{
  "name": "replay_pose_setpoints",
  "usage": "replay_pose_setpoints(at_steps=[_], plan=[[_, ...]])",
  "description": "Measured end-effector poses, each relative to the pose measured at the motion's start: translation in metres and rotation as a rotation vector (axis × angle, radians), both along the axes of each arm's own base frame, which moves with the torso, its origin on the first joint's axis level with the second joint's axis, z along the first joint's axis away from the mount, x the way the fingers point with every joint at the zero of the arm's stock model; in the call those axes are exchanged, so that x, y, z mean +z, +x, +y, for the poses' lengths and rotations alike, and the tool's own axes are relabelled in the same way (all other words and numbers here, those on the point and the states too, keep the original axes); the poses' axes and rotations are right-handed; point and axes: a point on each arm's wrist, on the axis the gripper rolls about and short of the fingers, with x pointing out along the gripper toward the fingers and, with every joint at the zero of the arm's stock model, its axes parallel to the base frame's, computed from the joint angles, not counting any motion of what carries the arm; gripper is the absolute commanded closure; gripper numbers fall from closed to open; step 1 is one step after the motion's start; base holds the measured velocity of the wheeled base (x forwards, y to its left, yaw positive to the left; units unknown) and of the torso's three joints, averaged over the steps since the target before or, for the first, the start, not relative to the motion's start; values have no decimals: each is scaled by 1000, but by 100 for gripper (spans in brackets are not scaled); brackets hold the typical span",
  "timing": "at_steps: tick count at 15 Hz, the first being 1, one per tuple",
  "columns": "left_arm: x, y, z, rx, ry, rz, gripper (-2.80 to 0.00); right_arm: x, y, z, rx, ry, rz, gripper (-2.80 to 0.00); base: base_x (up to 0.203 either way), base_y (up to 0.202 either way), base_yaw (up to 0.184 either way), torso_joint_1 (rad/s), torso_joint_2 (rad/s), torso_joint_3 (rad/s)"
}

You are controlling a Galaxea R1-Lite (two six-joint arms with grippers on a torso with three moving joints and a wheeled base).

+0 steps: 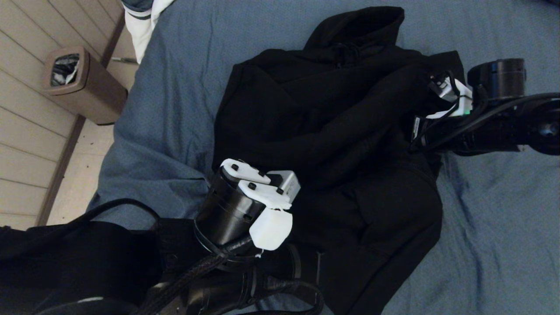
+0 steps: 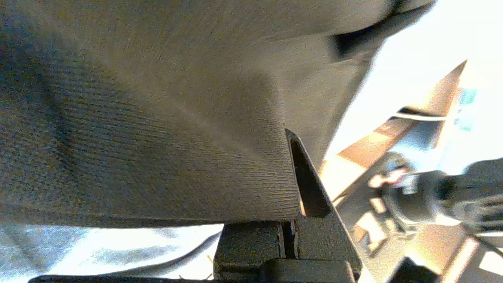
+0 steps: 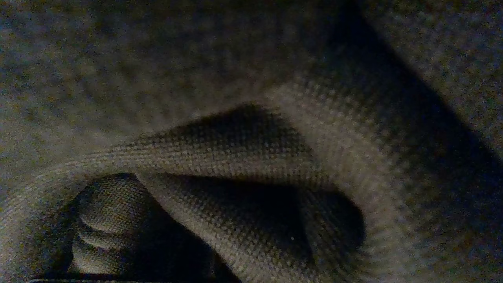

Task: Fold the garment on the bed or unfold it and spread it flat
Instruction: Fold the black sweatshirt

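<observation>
The garment, a black hoodie, lies crumpled on the blue-grey bed with its hood toward the far side. My left gripper is at the garment's near left edge. In the left wrist view, the left gripper is shut on a fold of the garment, which covers one finger; the other finger shows bare. My right gripper is buried in the garment's right edge. Bunched cloth of the garment fills the right wrist view and hides the fingers.
A brown waste bin stands on the pale floor left of the bed. A white and navy duvet hangs over the far left corner. Bare sheet lies to the garment's left and right.
</observation>
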Motion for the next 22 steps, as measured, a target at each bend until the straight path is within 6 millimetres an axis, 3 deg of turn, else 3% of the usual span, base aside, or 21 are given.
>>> replay_pose_setpoints(at_steps=[7,13,18,22], plan=[[49,-4,8,6,-115,-71,0,5,2,1,1,0,-16,0,0,0,0,0,0,0],[99,13,35,85,-219,-158,0,20,-1,1,0,-2,-63,0,0,0,0,0,0,0],[103,33,54,144,-236,-162,0,48,-19,0,-5,-4,-154,0,0,0,0,0,0,0],[104,53,73,182,-248,-155,0,81,-51,-1,-4,-4,-263,0,0,0,0,0,0,0]])
